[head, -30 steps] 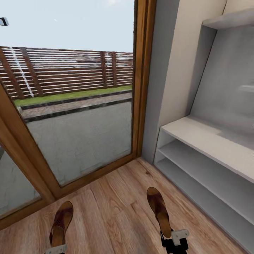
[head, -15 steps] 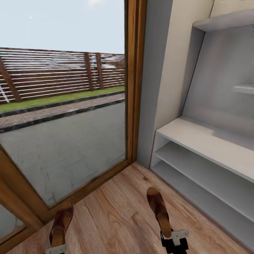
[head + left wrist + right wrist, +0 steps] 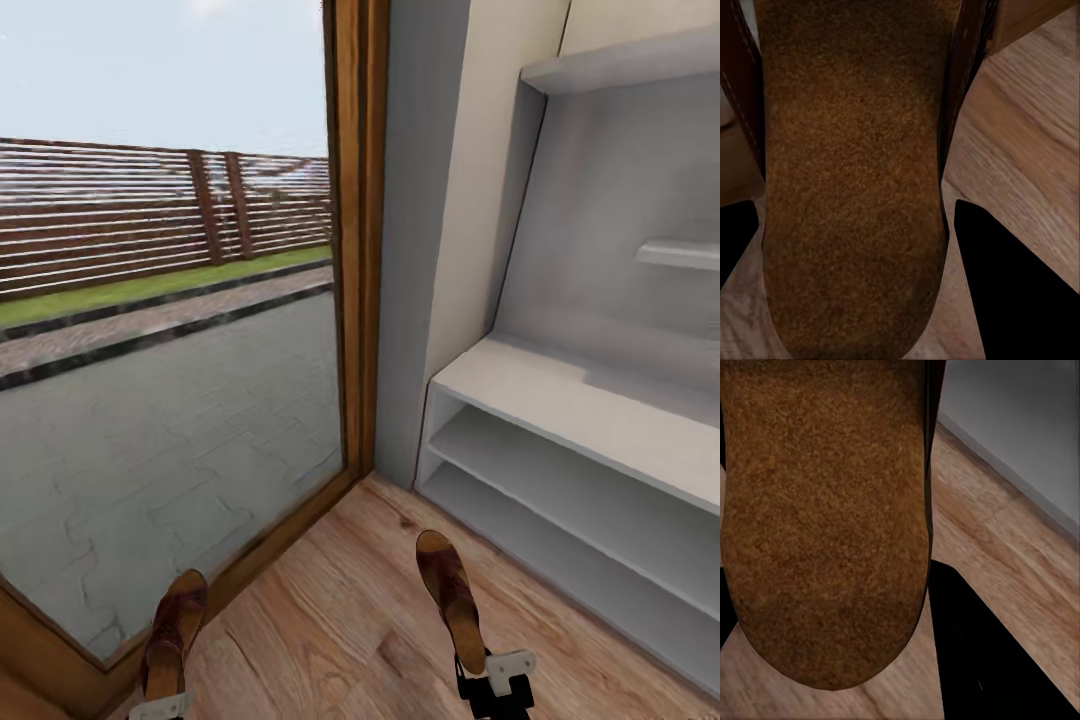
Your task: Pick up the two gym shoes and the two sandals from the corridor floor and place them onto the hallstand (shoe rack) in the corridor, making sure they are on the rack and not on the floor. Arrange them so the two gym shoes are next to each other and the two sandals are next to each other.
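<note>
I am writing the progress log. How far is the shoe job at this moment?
Done: nothing lies on the hallstand yet; its visible shelves are bare. In hand: the left gripper holds one sandal and the right gripper holds the other sandal, above the corridor floor. Left: setting both sandals side by side on the rack, then the gym shoes.

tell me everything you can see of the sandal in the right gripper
The sandal is small, brown and leather-looking, with a tan footbed and a dark strap across it. It is held at its heel end by the right gripper, toe pointing away from the robot, above the wood floor and short of the shoe rack. In the right wrist view its sole looks rough, like brown suede, with dark fingers beside it.
</note>
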`<state>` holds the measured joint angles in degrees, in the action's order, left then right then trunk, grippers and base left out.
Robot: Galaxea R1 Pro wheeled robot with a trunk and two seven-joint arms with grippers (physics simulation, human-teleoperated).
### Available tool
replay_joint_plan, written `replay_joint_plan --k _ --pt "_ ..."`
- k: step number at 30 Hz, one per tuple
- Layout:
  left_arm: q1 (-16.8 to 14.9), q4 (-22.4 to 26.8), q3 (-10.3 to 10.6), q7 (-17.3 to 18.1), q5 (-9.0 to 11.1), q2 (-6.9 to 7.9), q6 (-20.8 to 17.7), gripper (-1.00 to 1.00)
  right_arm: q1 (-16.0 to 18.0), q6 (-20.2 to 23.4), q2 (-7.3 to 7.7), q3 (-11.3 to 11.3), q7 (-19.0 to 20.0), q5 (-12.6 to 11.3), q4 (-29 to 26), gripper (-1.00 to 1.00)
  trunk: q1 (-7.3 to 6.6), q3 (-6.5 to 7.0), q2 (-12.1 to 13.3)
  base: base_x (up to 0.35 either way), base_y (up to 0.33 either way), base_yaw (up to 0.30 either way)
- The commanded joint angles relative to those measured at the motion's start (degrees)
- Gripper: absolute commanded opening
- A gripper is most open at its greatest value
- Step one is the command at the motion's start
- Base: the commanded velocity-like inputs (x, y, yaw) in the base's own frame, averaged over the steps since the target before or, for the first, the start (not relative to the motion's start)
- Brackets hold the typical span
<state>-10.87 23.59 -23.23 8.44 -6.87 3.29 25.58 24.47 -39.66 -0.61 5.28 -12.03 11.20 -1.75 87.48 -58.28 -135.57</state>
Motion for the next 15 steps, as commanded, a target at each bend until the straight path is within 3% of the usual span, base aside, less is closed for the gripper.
replay_joint_plan --k 1,15 --pt "-0.04 -0.03 -0.5 0.26 -0.69 -0.04 0.2 -1.0 0.05 -0.06 -0.01 0.43 -0.54 0.05 0.08 -1.0 0.01 -0.01 -0.02 0.111 0.116 -0.25" --pt "-0.06 -0.12 -0.52 0.26 -0.61 -0.04 0.18 -1.0 0.05 -0.06 -0.01 0.43 -0.5 0.05 0.08 -1.0 0.01 0.46 -0.02 0.015 0.015 -0.25"
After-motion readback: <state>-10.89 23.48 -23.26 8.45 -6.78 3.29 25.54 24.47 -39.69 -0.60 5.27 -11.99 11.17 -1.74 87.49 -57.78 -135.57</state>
